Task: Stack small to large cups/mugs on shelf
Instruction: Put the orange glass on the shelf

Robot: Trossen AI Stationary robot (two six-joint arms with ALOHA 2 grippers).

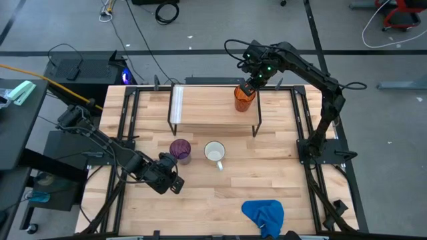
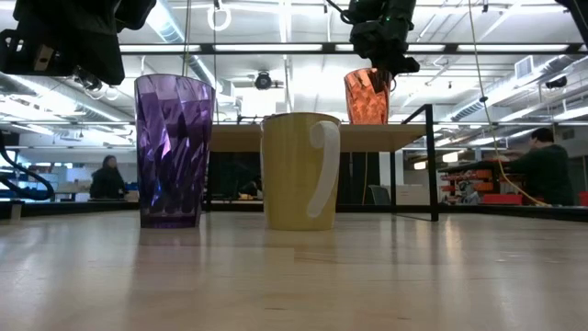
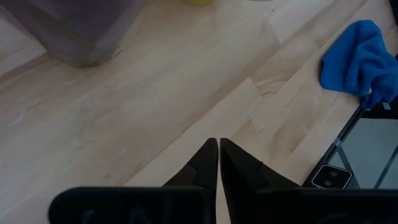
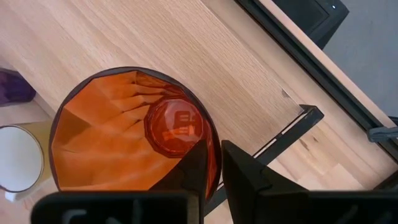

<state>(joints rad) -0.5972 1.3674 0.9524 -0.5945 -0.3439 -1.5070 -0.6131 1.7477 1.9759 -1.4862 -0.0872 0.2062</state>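
Left gripper hovers closed and empty near the purple tumbler and yellow mug. On the shelf, right gripper pinches the orange cup rim; release gently, lift straight.

Faceted, translucent plastic forms the orange cup, its glossy walls and smooth round base catching reflections; the purple tumbler shows the same ribbed, see-through sheen. Beside it, the yellow handled mug looks opaque and smooth, like glazed ceramic. The shelf is pale, matt, fine-grained wood on thin black metal wire legs. The butcher-block tabletop is jointed light wood with a soft satin finish. A blue cloth lies crumpled, soft and fuzzy. The right gripper fingers are matt black.
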